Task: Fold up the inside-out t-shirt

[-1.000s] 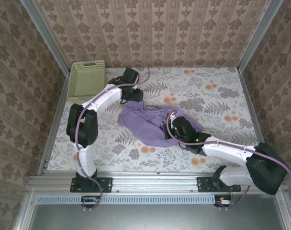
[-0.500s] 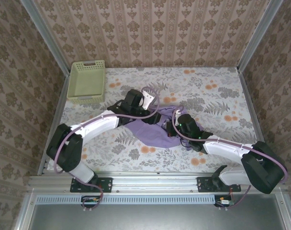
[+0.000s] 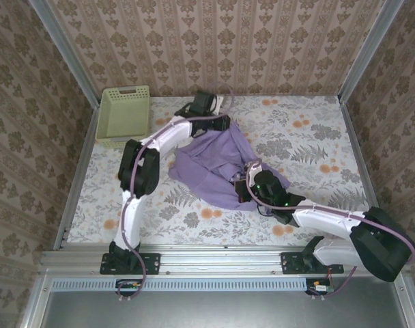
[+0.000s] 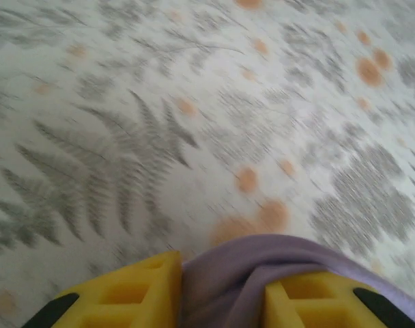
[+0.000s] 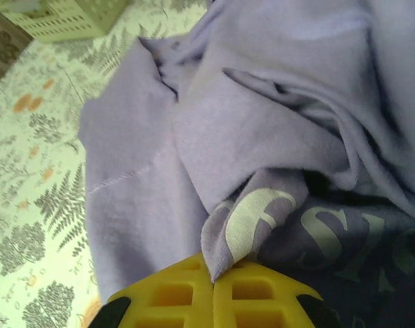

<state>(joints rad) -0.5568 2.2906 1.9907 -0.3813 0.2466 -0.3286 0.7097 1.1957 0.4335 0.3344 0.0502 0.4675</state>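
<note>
Comparing with the overhead view of half a second back: the left claw [image 3: 211, 120] is now being held far out, near the back edge of the tabletop [image 3: 310, 130], where before it was being kept at mid-table, close to the right arm. The inside-out t-shirt [image 3: 218, 160] is being drawn out with it. The cloth is being stretched from that far point down to the right claw [image 3: 244, 184], and is being spread wider than the bunched heap seen earlier. The shirt is being kept at mid-tabletop, to the right of the green basket [image 3: 123, 115] and apart from it.

Left wrist view, blurred: lavender cloth is being pinched between the yellow fingers [image 4: 136, 294].

Right wrist view: the right claw is being pressed together on a printed fold of the shirt. Its place is little changed from a second ago.
</note>
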